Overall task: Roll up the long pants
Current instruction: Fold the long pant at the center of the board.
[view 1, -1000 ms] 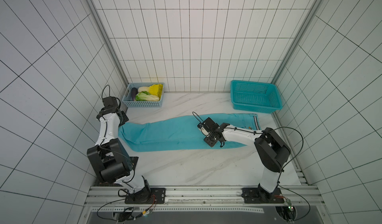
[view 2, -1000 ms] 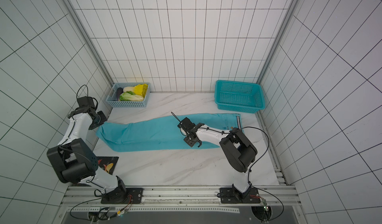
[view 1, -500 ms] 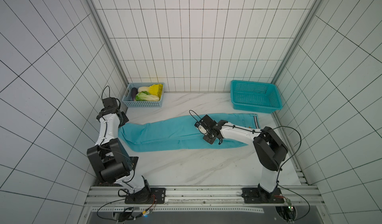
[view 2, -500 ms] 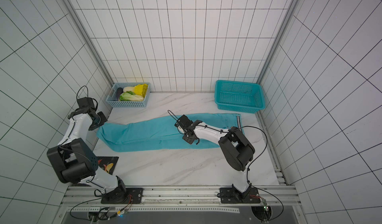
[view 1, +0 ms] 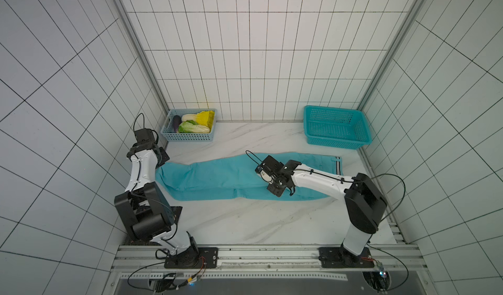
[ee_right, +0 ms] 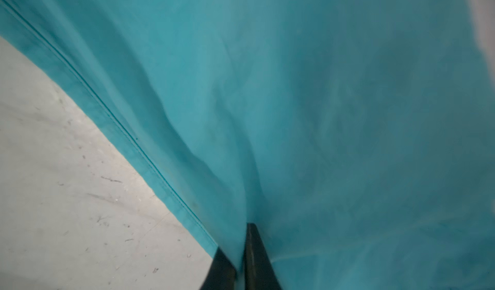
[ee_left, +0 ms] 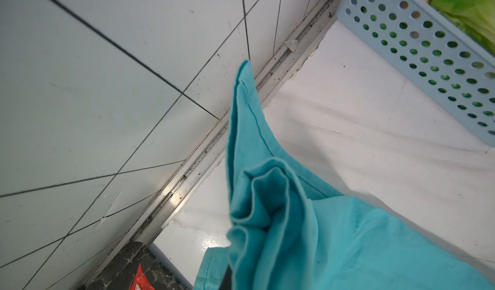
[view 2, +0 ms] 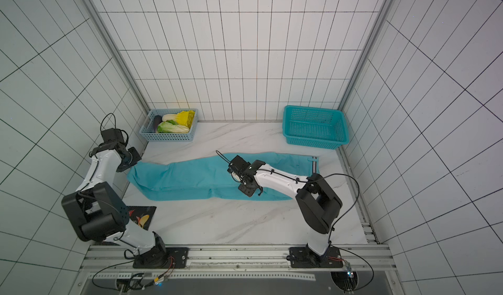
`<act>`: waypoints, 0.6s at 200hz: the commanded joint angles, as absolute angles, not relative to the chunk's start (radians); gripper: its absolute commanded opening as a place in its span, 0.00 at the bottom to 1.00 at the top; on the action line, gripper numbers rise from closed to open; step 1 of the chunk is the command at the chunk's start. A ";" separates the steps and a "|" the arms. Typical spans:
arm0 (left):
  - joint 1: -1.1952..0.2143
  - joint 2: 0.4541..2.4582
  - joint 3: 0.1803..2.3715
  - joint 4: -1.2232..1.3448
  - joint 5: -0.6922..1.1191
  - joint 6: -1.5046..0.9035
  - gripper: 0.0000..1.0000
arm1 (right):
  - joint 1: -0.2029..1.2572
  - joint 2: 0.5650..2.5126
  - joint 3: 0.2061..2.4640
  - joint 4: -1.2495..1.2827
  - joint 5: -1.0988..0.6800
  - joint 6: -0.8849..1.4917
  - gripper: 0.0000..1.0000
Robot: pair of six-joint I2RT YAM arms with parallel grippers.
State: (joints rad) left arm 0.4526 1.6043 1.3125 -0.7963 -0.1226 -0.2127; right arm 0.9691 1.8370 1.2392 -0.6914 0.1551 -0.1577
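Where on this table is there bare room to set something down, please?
The widest bare marble of the table lies between the long pants and the front rail. A smaller patch sits between the vegetable basket and the teal basket, behind the pants. The middle band, under the pants, is crowded.

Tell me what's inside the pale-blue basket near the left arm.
Inside the pale-blue basket: a green-and-white cabbage, a yellow-leafed cabbage behind it, and a dark purple eggplant at one end. The vegetables cover the basket's floor, so anything beneath them cannot be seen.
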 commanded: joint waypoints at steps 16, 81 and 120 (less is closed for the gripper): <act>0.457 1.591 1.313 -0.780 -0.115 -0.212 0.00 | 0.977 1.877 1.204 -0.671 0.147 -0.120 0.22; 0.467 1.604 1.330 -0.779 -0.071 -0.221 0.00 | 0.509 1.351 1.068 -0.678 -0.017 0.214 0.59; 0.466 1.596 1.326 -0.772 -0.035 -0.230 0.00 | -0.076 1.307 0.914 -0.653 -0.049 0.323 0.63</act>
State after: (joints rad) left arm 0.4625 1.6043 1.3128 -0.7929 -0.0727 -0.2184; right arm 0.1482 1.2583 1.0378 -0.5892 0.0208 0.2005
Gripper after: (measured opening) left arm 0.094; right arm 0.619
